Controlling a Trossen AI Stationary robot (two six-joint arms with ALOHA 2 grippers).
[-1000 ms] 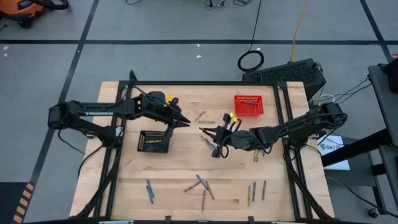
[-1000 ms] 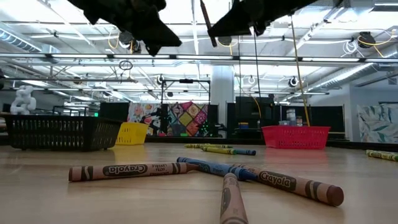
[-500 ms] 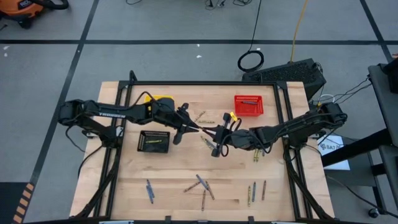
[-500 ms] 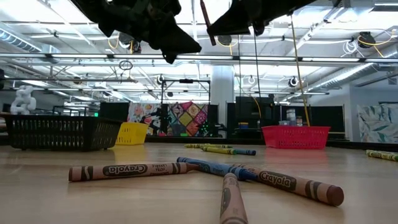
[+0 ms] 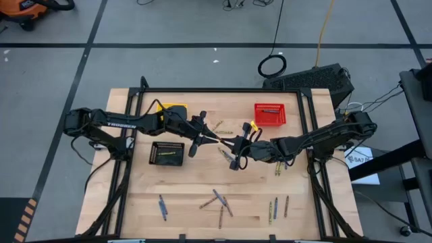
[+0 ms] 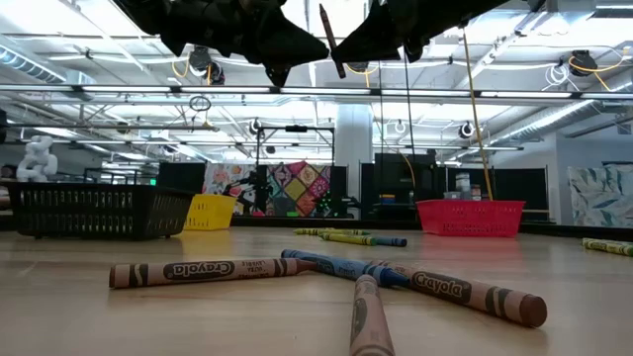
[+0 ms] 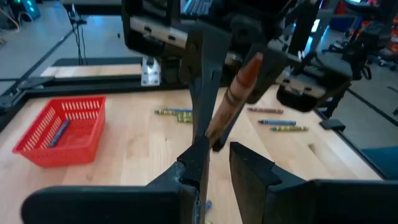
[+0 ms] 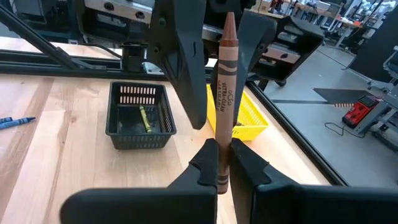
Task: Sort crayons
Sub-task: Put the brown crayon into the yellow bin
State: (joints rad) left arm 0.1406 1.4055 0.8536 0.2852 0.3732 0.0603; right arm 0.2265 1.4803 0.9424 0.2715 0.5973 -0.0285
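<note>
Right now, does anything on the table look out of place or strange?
Nothing looks damaged or spilled. Loose crayons lie scattered on the table, unsorted. The right gripper holds a brown crayon upright between the left gripper's open fingers, above the table.

Ceiling strip lights (image 6: 89,44) glaring bright in low view; worktop (image 5: 202,182) showing evenly lit, shadows soft; near crayon (image 6: 371,316) blurring.

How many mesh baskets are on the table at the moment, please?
3: the black basket sits toward the left arm's side, the yellow basket at the far edge behind the left arm, and the red basket at the far right.
</note>
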